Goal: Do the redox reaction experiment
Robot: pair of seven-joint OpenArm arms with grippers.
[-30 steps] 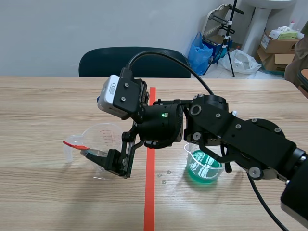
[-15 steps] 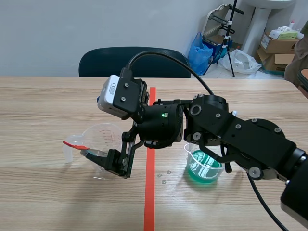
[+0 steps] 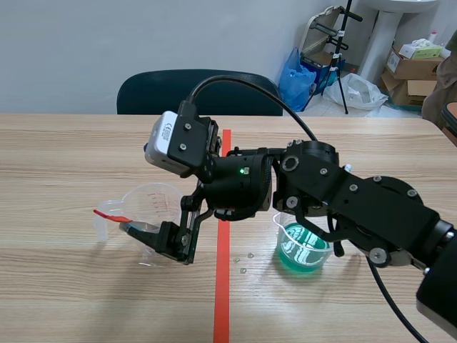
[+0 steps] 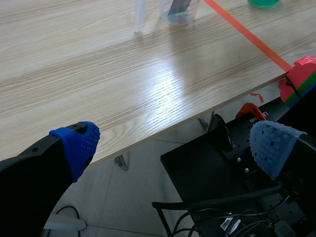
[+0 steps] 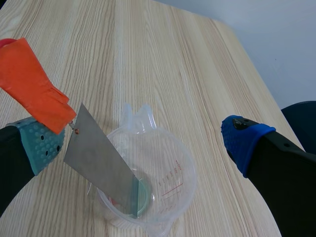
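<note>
Metal strip (image 5: 101, 165), topped with an orange-red tag (image 5: 32, 81), leans in the clear beaker (image 5: 173, 190) exactly as it did a second ago. Nothing on the table (image 3: 71, 143) has shifted, and the right arm holds the same pose across the orange-red tape line (image 3: 223, 286).

The right gripper (image 5: 143, 143) hangs over the beaker with its fingers spread wide, clamped on nothing. The strip's tagged upper end sits just beside the grey-green pad (image 5: 42, 145), though whether the two touch cannot be told. The blue pad (image 5: 244, 143) stands well apart from it on the beaker's far side. The strip's lower end rests on the beaker's bottom, below the gap between the fingers.

The scene view shows what the wrist cameras miss: the right arm reaching past the middle from the picture's right. A second beaker of green liquid (image 3: 303, 246) stands on the other side of the tape line, partly behind the arm. A few small clear bits (image 3: 243, 264) lie near the tape.

Only the left wrist view shows the left gripper (image 4: 175, 148), also spread open on nothing and hanging off the table's near edge over black equipment (image 4: 222, 173) below. The clear beaker and the tape line lie far ahead of it.
</note>
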